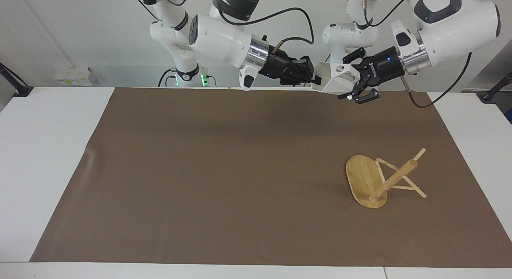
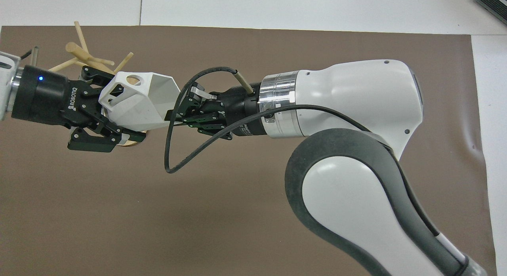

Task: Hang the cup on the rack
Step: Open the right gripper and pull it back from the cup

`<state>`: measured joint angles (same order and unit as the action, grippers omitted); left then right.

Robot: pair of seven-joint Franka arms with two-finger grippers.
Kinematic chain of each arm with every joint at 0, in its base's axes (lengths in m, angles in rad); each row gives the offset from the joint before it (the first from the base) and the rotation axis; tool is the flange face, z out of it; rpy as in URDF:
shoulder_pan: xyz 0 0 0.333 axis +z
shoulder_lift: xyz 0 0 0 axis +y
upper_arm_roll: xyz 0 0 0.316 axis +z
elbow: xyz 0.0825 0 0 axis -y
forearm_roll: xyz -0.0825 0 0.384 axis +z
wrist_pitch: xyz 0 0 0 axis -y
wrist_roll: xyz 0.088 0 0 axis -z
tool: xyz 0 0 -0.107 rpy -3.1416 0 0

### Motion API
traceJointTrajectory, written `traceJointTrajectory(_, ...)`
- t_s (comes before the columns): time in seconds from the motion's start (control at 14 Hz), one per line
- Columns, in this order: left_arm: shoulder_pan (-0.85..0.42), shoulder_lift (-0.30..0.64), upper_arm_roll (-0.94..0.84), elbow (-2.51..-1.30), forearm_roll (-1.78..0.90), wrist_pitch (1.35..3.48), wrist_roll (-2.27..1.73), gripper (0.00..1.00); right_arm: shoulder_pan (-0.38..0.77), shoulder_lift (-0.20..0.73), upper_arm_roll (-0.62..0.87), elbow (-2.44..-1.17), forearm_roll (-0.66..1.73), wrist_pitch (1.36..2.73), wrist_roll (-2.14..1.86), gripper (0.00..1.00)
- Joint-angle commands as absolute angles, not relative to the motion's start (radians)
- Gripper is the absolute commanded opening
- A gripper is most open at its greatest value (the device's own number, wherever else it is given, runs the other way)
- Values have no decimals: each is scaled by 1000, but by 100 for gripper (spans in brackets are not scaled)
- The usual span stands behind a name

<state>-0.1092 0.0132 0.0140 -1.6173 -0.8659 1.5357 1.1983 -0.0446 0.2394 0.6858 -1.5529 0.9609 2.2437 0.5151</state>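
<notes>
The white faceted cup (image 1: 334, 79) (image 2: 138, 101) hangs on its side in the air over the brown mat, held from both ends. My left gripper (image 1: 346, 77) (image 2: 114, 109) is shut on its narrow end, by the pierced tab handle. My right gripper (image 1: 315, 79) (image 2: 171, 115) is shut on the rim at its wide mouth. The bamboo rack (image 1: 376, 179) (image 2: 85, 54) rests on the mat toward the left arm's end, farther from the robots, its post slanting from the oval base; the cup and left gripper partly cover it in the overhead view.
The brown mat (image 1: 200, 171) covers most of the white table (image 1: 48, 159). A black cable (image 2: 178, 149) loops down from the right wrist. Both arms stretch out over the mat.
</notes>
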Motion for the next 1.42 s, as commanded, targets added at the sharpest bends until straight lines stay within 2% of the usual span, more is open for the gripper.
traceJointTrajectory(0.0, -91, -29, 17, -1683, -879, 1514, 1178, 0, -58, 232, 696, -1555, 979, 2266, 522, 24)
traceJointTrajectory(0.14, -91, -34, 17, -1687, -876, 1516, 1178, 0, -58, 232, 696, -1555, 977, 2263, 523, 39)
traceJointTrajectory(0.21, -89, -34, 17, -1689, -874, 1517, 1175, 0, -58, 232, 696, -1555, 973, 2263, 522, 51)
traceJointTrajectory(0.28, -89, -34, 18, -1690, -870, 1516, 1174, 0, -58, 232, 696, -1555, 966, 2263, 517, 78)
traceJointTrajectory(0.36, -84, -37, 17, -1700, -850, 1520, 1177, 0, -58, 230, 696, -1555, 966, 2267, 511, 100)
traceJointTrajectory(0.71, -84, -38, 17, -1712, -749, 1558, 1173, 0, -58, 225, 695, -1555, 965, 2269, 512, 100)
traceJointTrajectory(0.93, -101, -77, 15, -1811, -698, 1673, 1123, 0, -58, 216, 686, -1554, 962, 2269, 508, 100)
traceJointTrajectory(1.07, -106, -81, 5, -1835, -634, 1751, 1042, 0, -60, 213, 684, -1554, 939, 2269, 506, 100)
traceJointTrajectory(1.35, -222, -86, 5, -1884, -490, 1929, 778, 0, -64, 199, 663, -1552, 868, 2266, 503, 100)
